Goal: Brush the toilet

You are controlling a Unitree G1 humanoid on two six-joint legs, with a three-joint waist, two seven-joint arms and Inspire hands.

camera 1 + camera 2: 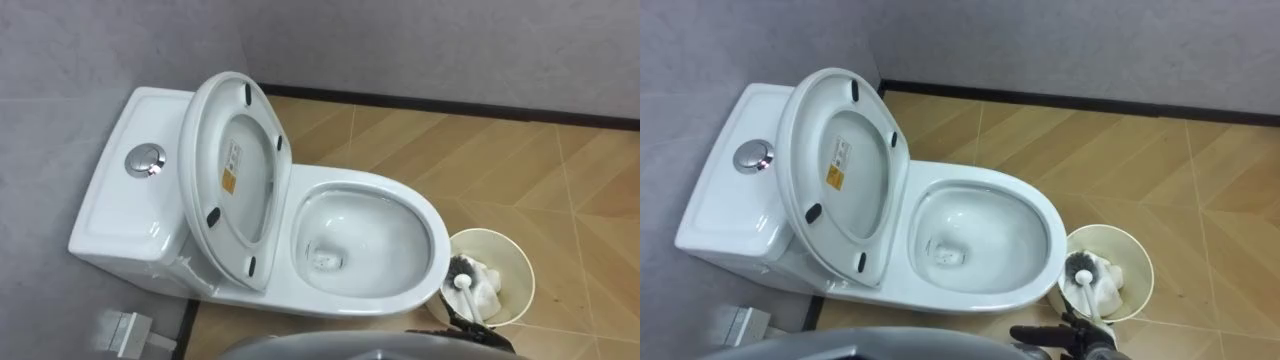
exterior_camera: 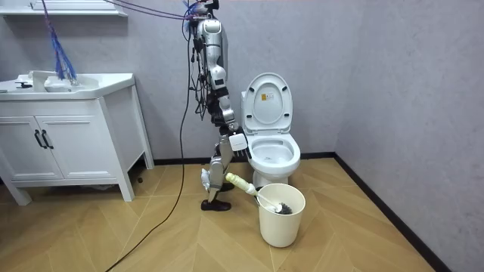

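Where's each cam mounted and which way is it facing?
Left eye view: on the head, looking down at the toilet from its side, bucket at right; right hand at the bottom edge.
Right eye view: just beside it, same downward look; right hand by the brush handle.
Room view: standing off in the room, facing the toilet's front; whole robot side-on beside it.
Shared: toilet, bucket and brush in all three.

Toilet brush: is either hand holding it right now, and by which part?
No: neither hand holds the toilet brush; bristle head sits in the bin.
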